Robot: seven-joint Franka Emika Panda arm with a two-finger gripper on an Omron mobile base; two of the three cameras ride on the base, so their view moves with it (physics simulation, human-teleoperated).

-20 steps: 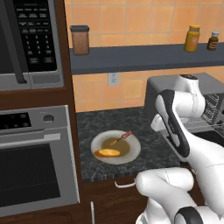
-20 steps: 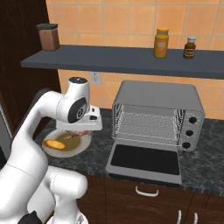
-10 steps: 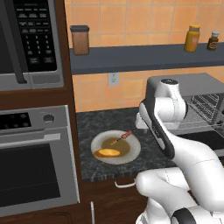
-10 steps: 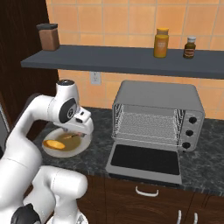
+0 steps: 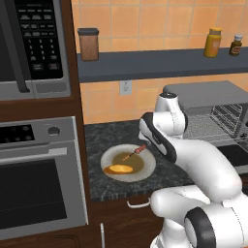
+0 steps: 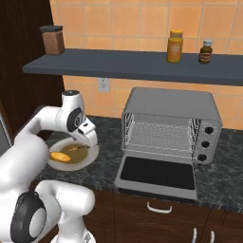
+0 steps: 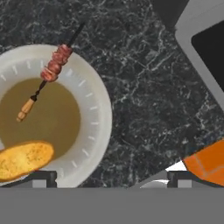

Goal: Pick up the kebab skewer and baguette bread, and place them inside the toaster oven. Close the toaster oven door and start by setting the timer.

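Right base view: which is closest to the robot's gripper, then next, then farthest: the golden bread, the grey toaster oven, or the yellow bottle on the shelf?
From the gripper:
1. Golden oval baguette bread, on the white plate just below it.
2. Grey metal toaster oven, across the counter on the right.
3. Yellow bottle, up on the shelf.

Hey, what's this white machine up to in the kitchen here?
It's a robot arm getting ready to load the toaster oven. Its gripper hangs open above the counter, holding nothing, right beside a plate. On that plate lie the kebab skewer and the baguette bread, both untouched. The toaster oven door is folded down open, with the racks inside bare.
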